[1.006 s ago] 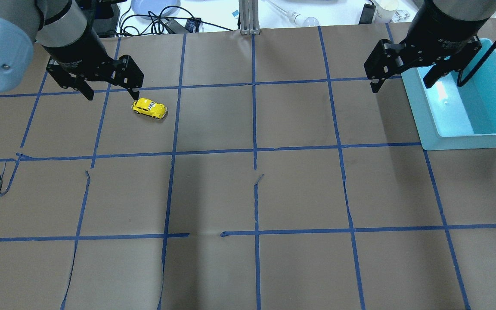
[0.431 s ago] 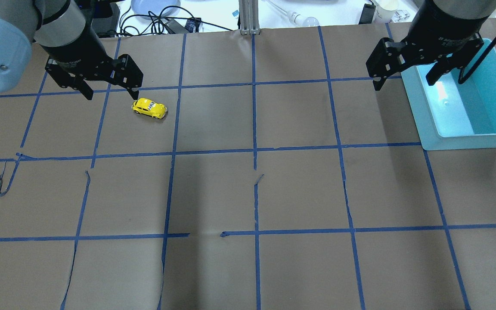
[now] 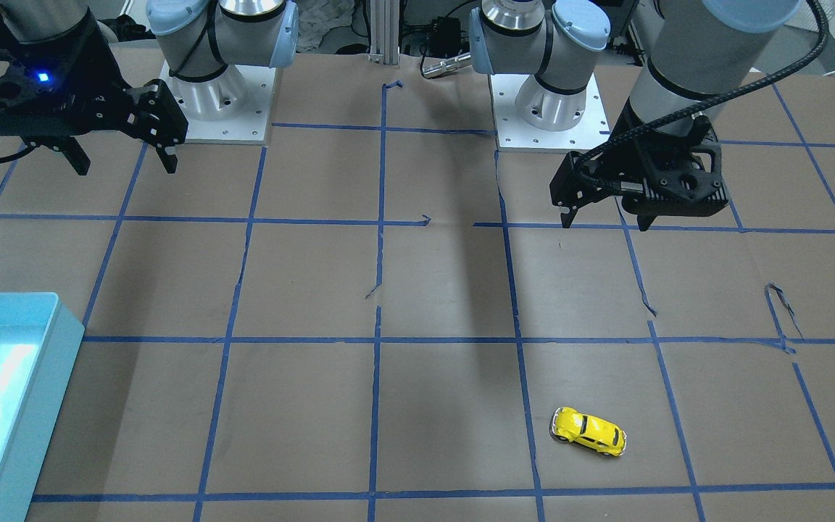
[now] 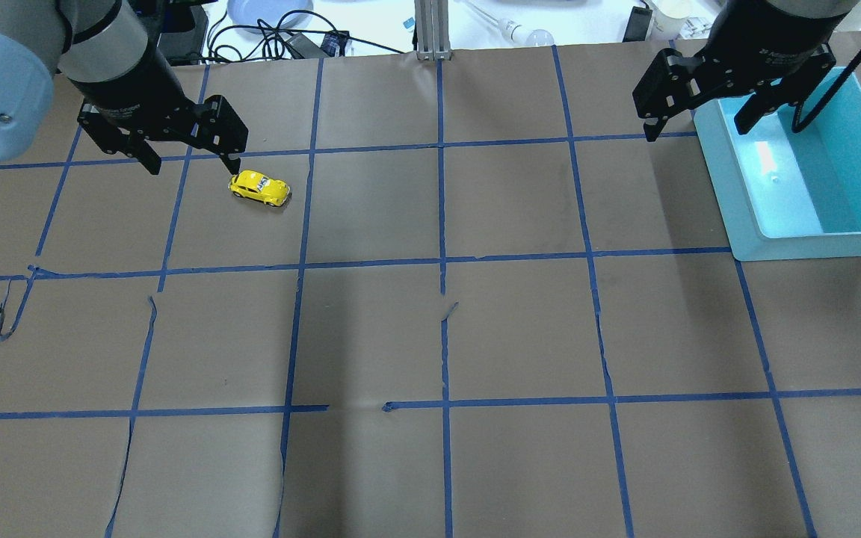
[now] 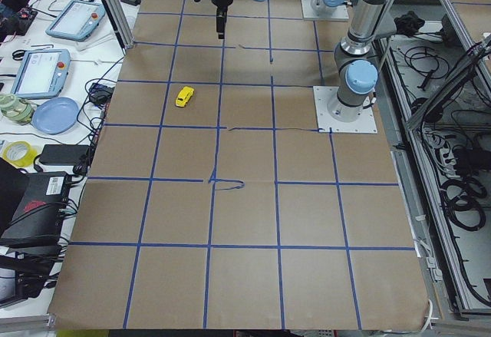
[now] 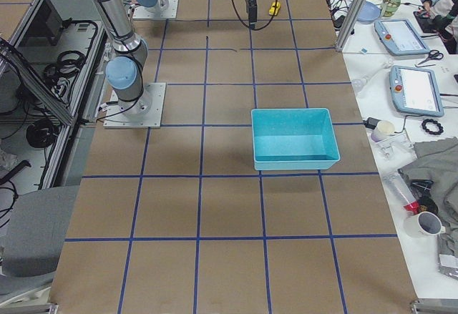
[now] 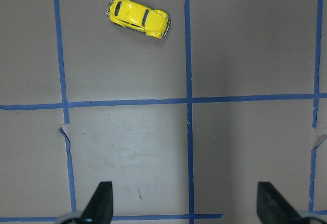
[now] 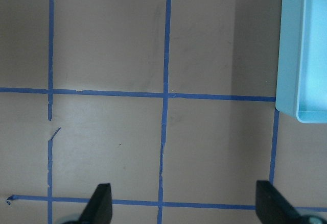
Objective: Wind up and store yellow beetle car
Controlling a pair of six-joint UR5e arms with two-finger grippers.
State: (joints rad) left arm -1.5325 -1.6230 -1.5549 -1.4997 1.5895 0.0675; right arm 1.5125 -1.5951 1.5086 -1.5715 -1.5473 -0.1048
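The yellow beetle car (image 4: pixel 259 188) (image 3: pixel 589 431) stands on its wheels on the brown paper, on the table's left half near the far side. My left gripper (image 4: pixel 193 163) (image 3: pixel 604 222) hangs open well above the table, holding nothing. In the left wrist view the car (image 7: pixel 138 17) lies far ahead of the open fingertips (image 7: pixel 102 203), a little to the left. My right gripper (image 4: pixel 696 128) (image 3: pixel 126 165) is open and empty beside the left wall of the turquoise bin (image 4: pixel 733 190) (image 8: pixel 291 55).
Blue tape lines divide the brown paper (image 4: pixel 513 329) into squares, with small tears and lifted tape (image 4: pixel 8 314). An aluminium post (image 4: pixel 430 30), cables and a plate lie past the far edge. The arm bases (image 3: pixel 214 94) stand at the robot's side.
The right gripper has drifted a little toward the table's far edge beside the bin. The left gripper and the car have hardly moved.
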